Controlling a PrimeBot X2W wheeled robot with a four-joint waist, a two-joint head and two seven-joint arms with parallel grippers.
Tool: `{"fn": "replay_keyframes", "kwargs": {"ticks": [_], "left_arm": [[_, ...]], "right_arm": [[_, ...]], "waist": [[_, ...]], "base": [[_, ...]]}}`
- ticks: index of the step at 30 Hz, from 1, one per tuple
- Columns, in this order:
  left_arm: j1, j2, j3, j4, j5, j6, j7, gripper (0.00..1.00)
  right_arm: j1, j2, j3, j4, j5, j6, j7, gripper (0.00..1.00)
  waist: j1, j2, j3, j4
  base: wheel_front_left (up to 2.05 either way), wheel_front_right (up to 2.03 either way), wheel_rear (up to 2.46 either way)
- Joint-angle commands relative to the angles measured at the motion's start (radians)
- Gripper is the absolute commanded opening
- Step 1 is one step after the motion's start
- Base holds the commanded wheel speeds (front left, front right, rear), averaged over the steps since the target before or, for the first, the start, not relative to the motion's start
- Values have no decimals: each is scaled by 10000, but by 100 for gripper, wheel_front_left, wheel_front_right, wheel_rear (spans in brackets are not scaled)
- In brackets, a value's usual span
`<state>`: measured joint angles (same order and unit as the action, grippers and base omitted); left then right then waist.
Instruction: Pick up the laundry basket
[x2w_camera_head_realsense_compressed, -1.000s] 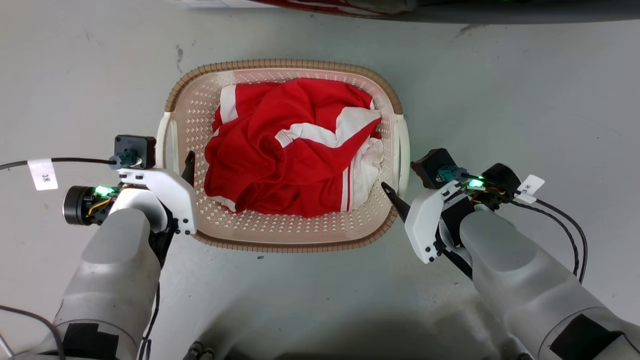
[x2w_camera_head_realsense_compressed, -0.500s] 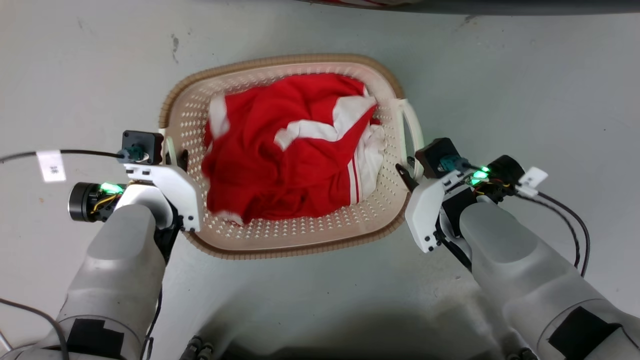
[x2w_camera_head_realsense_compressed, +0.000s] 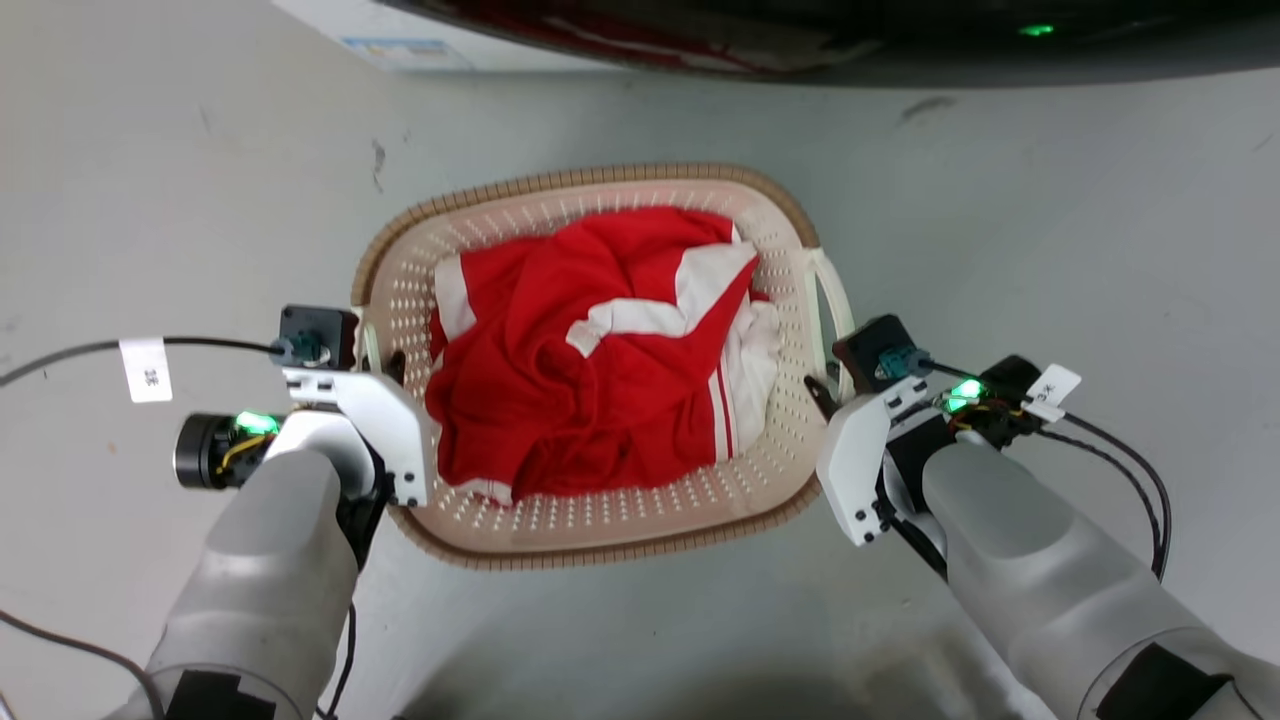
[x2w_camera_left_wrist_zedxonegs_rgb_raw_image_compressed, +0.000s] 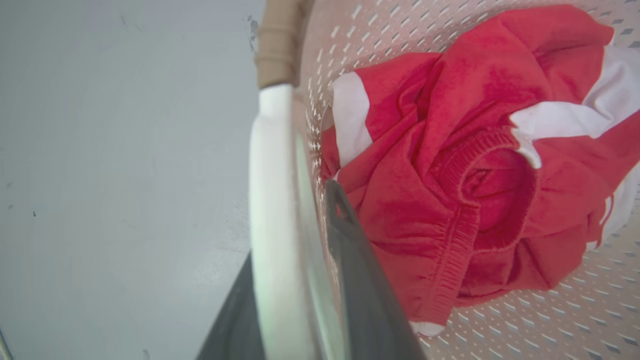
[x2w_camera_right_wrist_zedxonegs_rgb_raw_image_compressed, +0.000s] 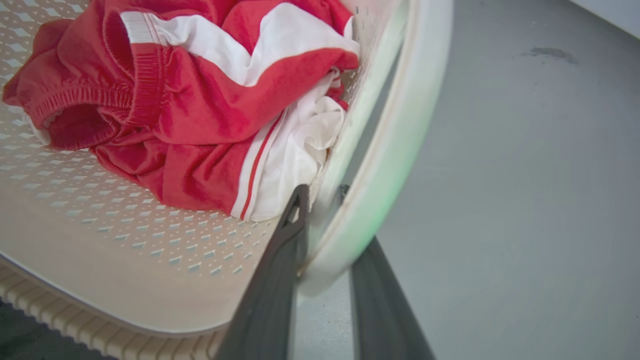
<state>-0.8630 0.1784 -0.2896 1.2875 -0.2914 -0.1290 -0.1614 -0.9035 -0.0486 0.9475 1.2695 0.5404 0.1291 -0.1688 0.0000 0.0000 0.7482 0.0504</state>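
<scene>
Laundry basket (x2w_camera_head_realsense_compressed: 600, 535): left claw (x2w_camera_head_realsense_compressed: 385, 362) and right claw (x2w_camera_right_wrist_zedxonegs_rgb_raw_image_compressed: 321, 195) each clenched on a white handle (x2w_camera_right_wrist_zedxonegs_rgb_raw_image_compressed: 395, 140); uneven lifting could tilt it and slip one grip

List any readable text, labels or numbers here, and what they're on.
"3" plus one unclear mark: left cable tag.
Too small to read: right cable tag.
Blurred, unreadable: blue-printed label on the white panel at top.
None on the laundry basket or the red garment.
</scene>
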Motion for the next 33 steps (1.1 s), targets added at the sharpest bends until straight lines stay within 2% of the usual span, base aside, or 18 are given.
{"fn": "replay_keyframes", "kwargs": {"ticks": [1,16,33], "left_arm": [[112,57,-69,11,9,-14,24,0],[1627,-210,-1155,-98,-1210,-20,1005,0],[2947,95,-2876,-883,-3084,-25,2810,0]], "right_arm": [[79,-31,87,-60,7,28,12,0],[1617,-6,815,-194,979,28,905,0],[2863,-259,1779,-442,2223,28,2127,0]], "waist": [[0,0,-322,-65],[0,0,-3081,-548],[0,0,-5693,-948]], "base": [[0,0,0],[0,0,0],[0,0,0]]}}
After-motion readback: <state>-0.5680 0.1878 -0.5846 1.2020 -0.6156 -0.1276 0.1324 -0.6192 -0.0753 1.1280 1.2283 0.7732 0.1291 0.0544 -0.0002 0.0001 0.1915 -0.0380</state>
